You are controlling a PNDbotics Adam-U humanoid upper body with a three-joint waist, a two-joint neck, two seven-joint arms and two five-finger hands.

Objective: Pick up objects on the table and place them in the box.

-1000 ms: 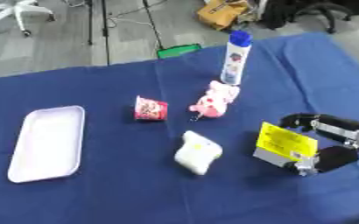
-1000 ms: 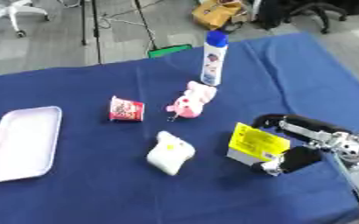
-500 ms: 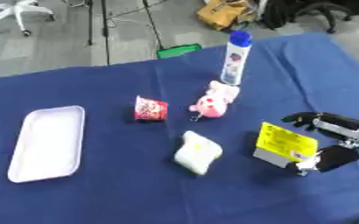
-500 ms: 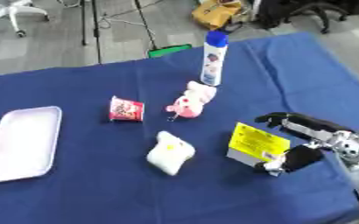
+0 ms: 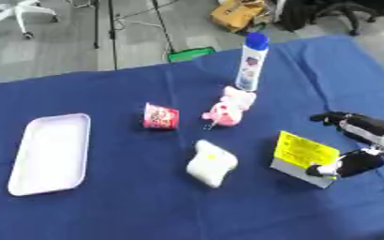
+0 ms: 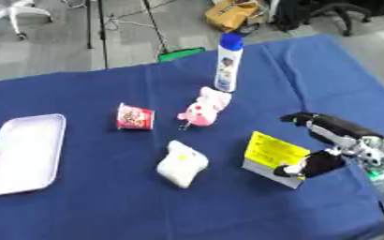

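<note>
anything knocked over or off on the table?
The red cup lies on its side left of the pink plush toy, its opening facing left toward the white tray. No spill shows. The white-and-blue bottle stands upright. The yellow box sits tilted at the right hand, thumb against its near corner.

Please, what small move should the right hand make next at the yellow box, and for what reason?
Probably close the right hand on the yellow box. Its thumb already lies at the box's lower right corner, while the fingers reach out straight behind the box, apart from it. The box stands on the blue table, not yet lifted, so it seems a grasp should come before any lifting.
</note>
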